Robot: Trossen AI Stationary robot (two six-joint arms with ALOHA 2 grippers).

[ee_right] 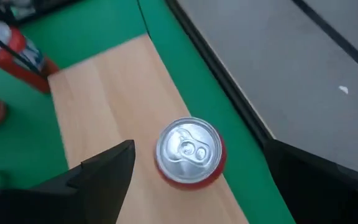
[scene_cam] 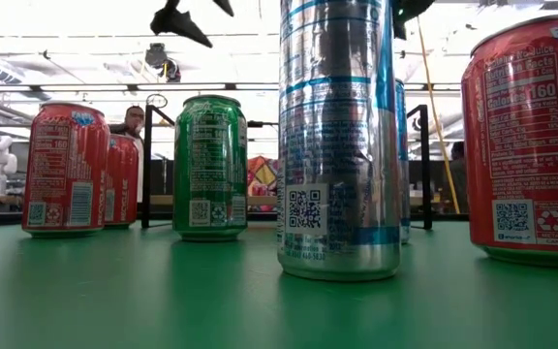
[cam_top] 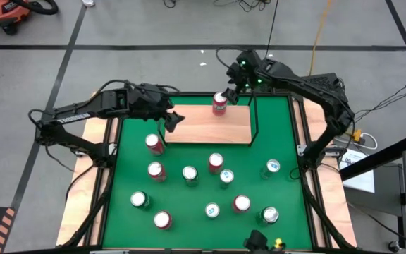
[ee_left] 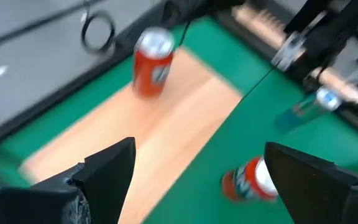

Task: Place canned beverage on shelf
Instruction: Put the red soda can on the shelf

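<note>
The right hand (cam_top: 225, 90) hangs above the red can (cam_top: 219, 103) on the shelf (cam_top: 210, 130), fingers spread, holding nothing. The left hand (cam_top: 173, 121) is spread too, over the shelf's left end.

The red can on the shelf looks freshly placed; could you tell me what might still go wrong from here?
1. The red can stands near the back edge of the shelf, with the right gripper open just above it; a sideways retreat could tip it off.
2. The left gripper, open over the shelf's left end, might hit the rail when descending.
</note>
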